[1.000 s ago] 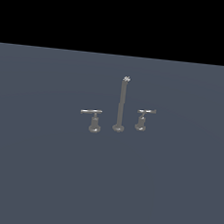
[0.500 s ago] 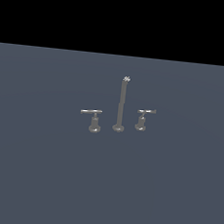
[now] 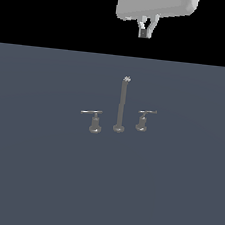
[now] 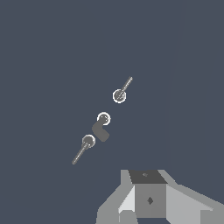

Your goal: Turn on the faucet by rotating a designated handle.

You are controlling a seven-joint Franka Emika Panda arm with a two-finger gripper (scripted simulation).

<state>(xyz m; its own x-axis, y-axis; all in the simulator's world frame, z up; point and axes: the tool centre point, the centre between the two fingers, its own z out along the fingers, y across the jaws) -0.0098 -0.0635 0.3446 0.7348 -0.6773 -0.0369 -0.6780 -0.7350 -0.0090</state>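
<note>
The hand (image 3: 143,33) hangs high up, far above the table (image 3: 39,175). Its two fingers (image 3: 139,24) come close together at the tips, and nothing is between them. It touches nothing.

Well below the hand stands the faucet (image 3: 121,105). It has three parts in a row: a tall thin spout in the middle and a T-shaped handle on each side. The handle (image 3: 144,119) to turn is the smaller one, with the short thin bar on top. It sits just beside the spout, on the exterior view's right. The bigger handle (image 3: 92,119), with the long bar, is on the other side of the spout. In the wrist view all three parts show from above, lying ahead of the hand, but there I cannot tell which handle is which.

I think this is the very start of the job. The hand is only getting near, and the small handle looks untouched.

Next, the hand needs to come a long way down and line up beside the short bar of the small handle. Then it can push the bar sideways to turn it. It should stay away from the tall spout, which stands very near that handle.
</note>
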